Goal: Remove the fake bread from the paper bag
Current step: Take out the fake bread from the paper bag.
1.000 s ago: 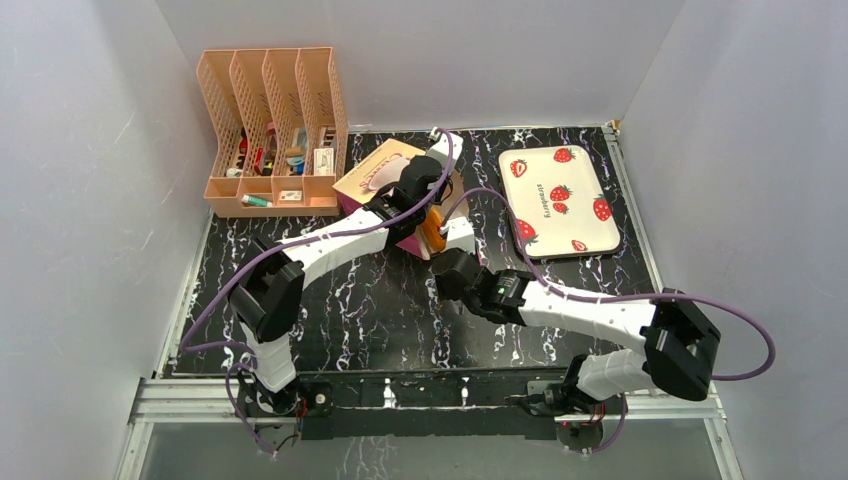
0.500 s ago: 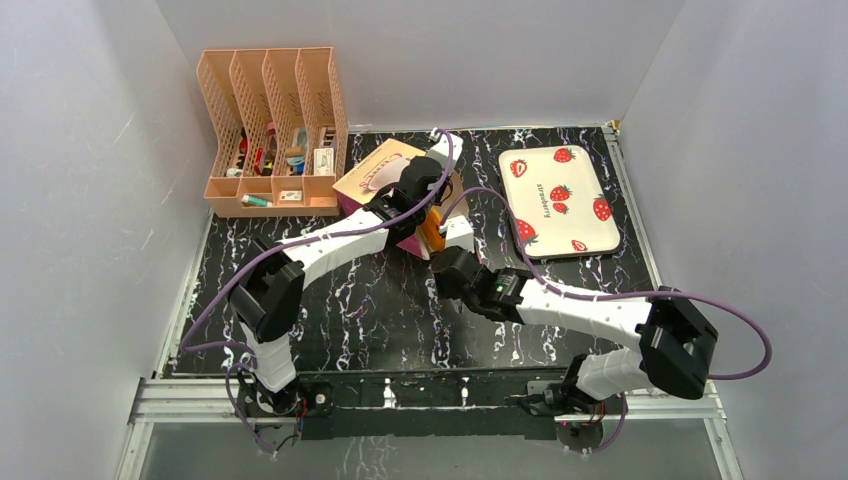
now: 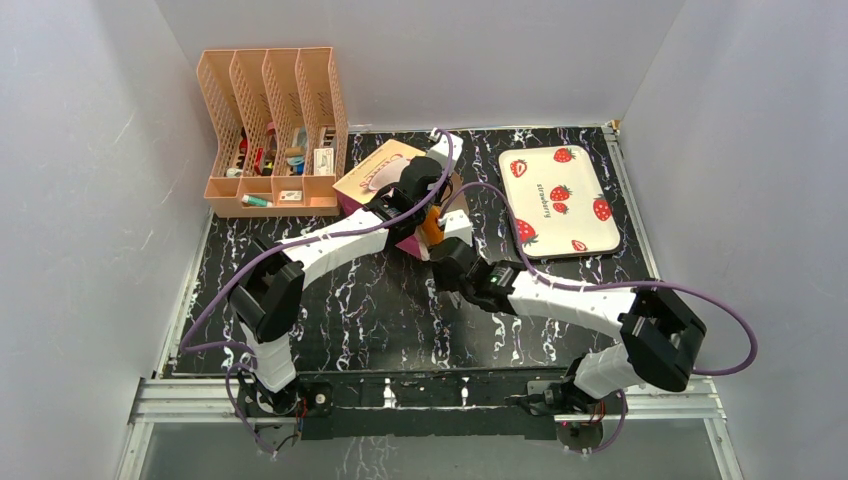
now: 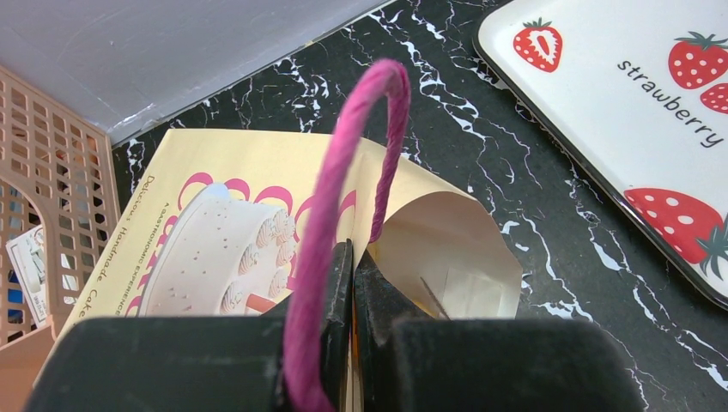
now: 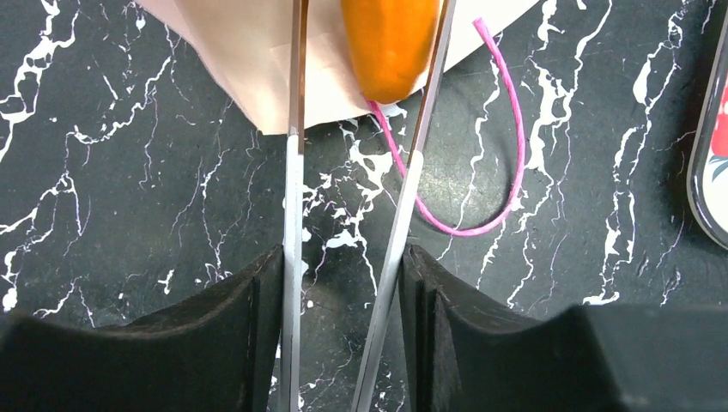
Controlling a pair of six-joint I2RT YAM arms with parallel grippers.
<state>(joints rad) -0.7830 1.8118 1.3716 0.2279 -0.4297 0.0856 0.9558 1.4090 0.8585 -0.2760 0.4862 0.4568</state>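
**Right fingers straddled bread at bag mouth**

Bag lay on its side, centre-far, mouth facing near-right. Orange bread poked out of the mouth, mostly still inside, its long axis apparently in line with the right fingers. Right gripper was open, blades either side of the bread end, a gap on one side. Left gripper was pinched shut on the bag rim by the pink handle. Right arm was nearer the bread. Rack, far left, held small items. Tray sat far right.

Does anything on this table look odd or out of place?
The tan and maroon paper bag lies on its side. One pink string handle trails on the black marbled table, and an orange fake bread pokes out of the bag's mouth.
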